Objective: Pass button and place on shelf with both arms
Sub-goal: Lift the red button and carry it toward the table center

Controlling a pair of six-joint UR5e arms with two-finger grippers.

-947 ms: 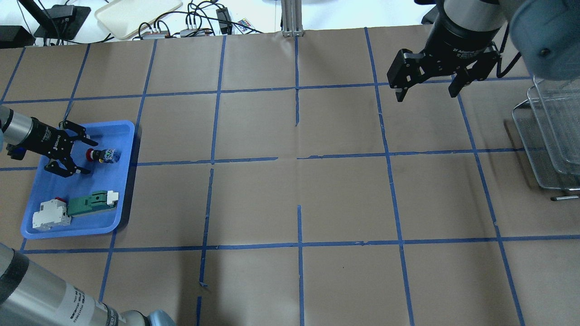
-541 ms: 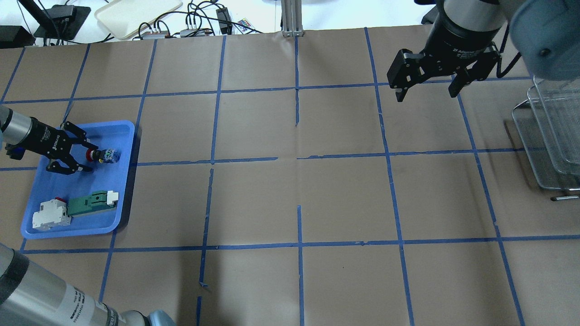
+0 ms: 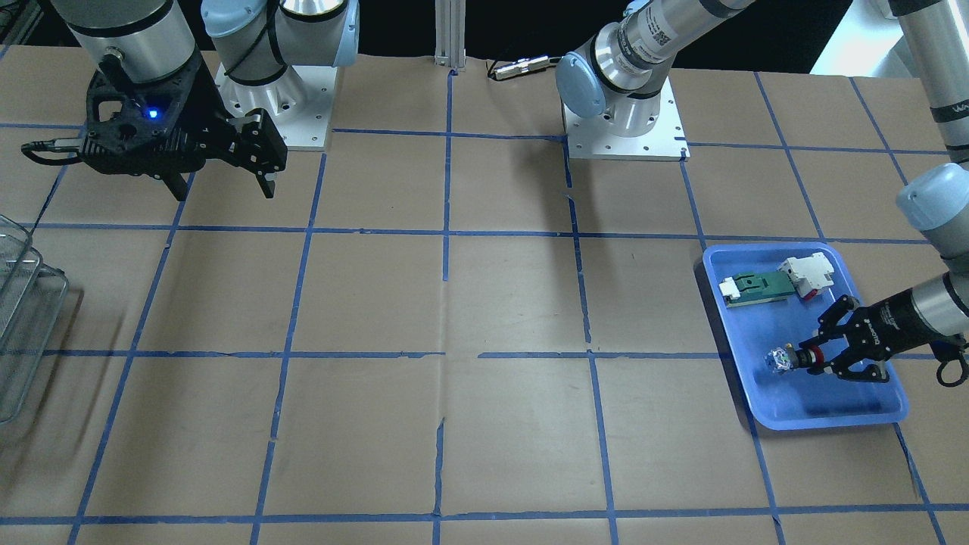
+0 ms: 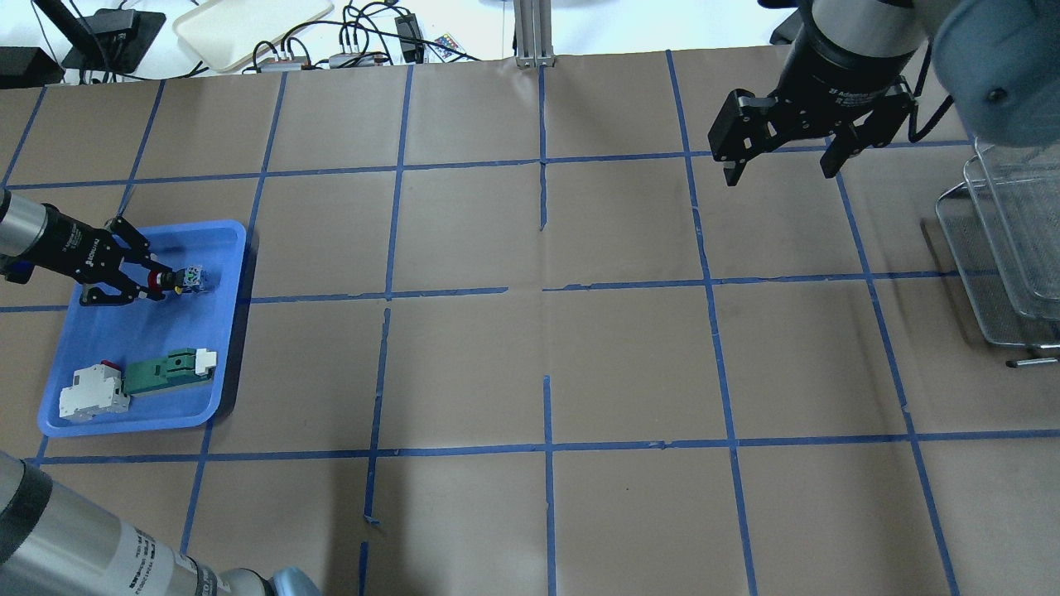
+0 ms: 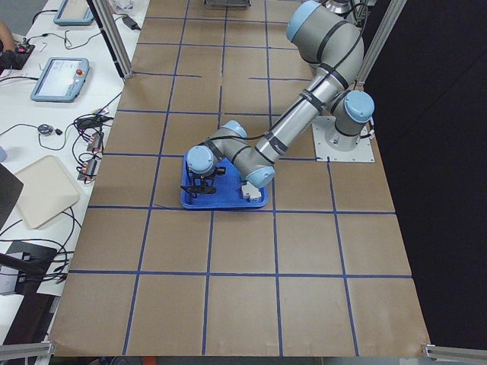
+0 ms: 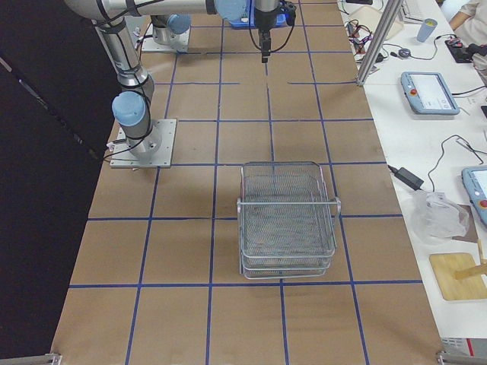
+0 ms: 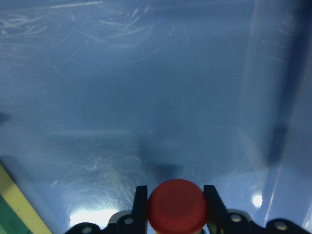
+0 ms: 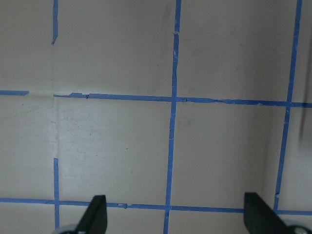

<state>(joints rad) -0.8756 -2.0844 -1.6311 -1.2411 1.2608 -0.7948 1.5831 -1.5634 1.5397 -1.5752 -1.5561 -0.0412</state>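
**A:** Where is the button (image 4: 187,281) found?

**B:** It is seen in the blue tray (image 4: 217,403), at the end farther from the robot, gripped by the left gripper (image 4: 166,283). The red cap (image 7: 177,205) is pinched between the two fingers (image 7: 140,200), which are drawn in narrowly against its sides. The terminal end is pointed away from the wrist. Whether the tray floor is touched cannot be told.

**A:** What else is held in the tray?

**B:** A green part (image 4: 166,371) and a white block (image 4: 91,393) are laid side by side at the nearer end, well apart from the button.

**A:** And the right gripper (image 4: 778,170)?

**B:** It is held above bare table, spread wide, with nothing between its fingers (image 8: 95,213). The shelf (image 4: 1006,240) is stood nearby, on the table's right side.
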